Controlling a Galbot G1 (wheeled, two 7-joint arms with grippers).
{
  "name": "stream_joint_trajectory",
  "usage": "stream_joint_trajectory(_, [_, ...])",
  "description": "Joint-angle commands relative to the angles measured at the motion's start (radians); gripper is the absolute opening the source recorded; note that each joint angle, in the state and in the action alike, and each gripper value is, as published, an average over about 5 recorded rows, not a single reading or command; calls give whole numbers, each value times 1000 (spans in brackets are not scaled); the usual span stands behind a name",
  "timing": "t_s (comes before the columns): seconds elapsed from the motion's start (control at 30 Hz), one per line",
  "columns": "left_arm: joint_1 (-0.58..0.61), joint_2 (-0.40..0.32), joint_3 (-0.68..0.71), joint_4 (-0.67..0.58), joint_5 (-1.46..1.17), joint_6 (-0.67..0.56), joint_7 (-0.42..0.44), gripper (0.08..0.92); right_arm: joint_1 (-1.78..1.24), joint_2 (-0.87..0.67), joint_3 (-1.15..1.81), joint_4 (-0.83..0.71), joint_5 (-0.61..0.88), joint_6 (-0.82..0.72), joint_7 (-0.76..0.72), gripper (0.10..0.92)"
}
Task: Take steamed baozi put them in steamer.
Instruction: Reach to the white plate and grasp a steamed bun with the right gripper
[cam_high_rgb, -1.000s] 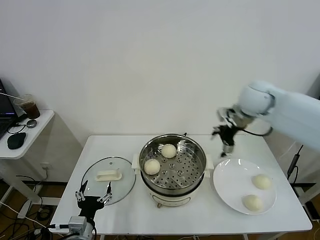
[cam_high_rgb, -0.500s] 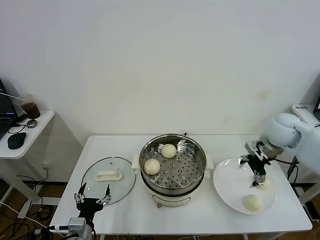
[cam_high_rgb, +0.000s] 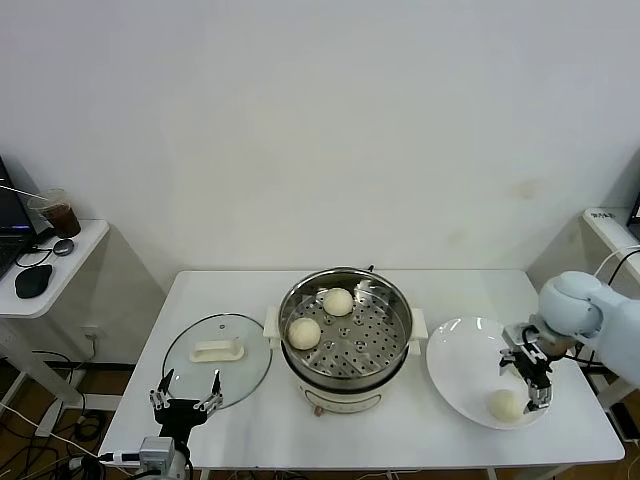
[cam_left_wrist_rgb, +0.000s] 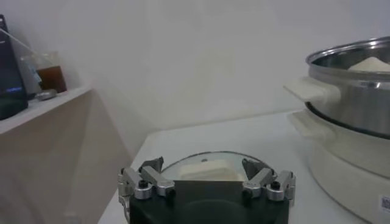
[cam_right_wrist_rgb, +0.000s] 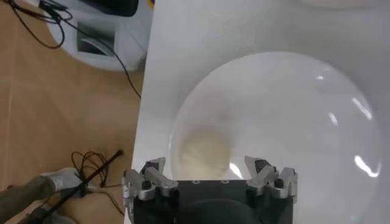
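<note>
The steel steamer (cam_high_rgb: 346, 345) stands mid-table with two steamed baozi inside, one at the back (cam_high_rgb: 338, 301) and one on the left (cam_high_rgb: 304, 332). On the white plate (cam_high_rgb: 462, 362) to its right lies another baozi (cam_high_rgb: 505, 404). My right gripper (cam_high_rgb: 534, 378) hangs open over the plate's right part and hides what lies beneath it. In the right wrist view a baozi (cam_right_wrist_rgb: 203, 151) sits on the plate (cam_right_wrist_rgb: 286, 109) just ahead of the open right gripper (cam_right_wrist_rgb: 204, 163), untouched. My left gripper (cam_high_rgb: 185, 403) is parked open at the front left.
A glass lid with a white handle (cam_high_rgb: 218, 352) lies left of the steamer, right ahead of the left gripper (cam_left_wrist_rgb: 206, 168). The steamer's wall (cam_left_wrist_rgb: 353, 97) rises to that gripper's side. A side desk with a cup (cam_high_rgb: 58, 214) stands far left. Cables lie on the floor (cam_right_wrist_rgb: 91, 164) beyond the table edge.
My right arm has swung from behind the steamer's right side forward and down over the plate, and now covers the farther bun there. The left arm has not moved.
</note>
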Motion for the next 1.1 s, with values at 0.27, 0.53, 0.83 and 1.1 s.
stream_joint_trajectory(0.27, [-1, 4, -10, 9, 1, 0, 0, 823, -153, 35, 113, -79, -98, 4, 32, 823])
stream_joint_trajectory(0.53, [-5, 1, -7, 17, 6, -1, 0, 823, -171, 63, 126, -96, -108, 5, 26, 823])
stream_joint_trajectory(0.83, [-7, 0, -5, 25, 8, -1, 0, 823, -190, 90, 145, -129, -117, 5, 27, 823])
stream_joint_trajectory(1.1, [-9, 0, -5, 27, 8, -1, 1, 823, -186, 107, 143, -142, -111, -3, 28, 823])
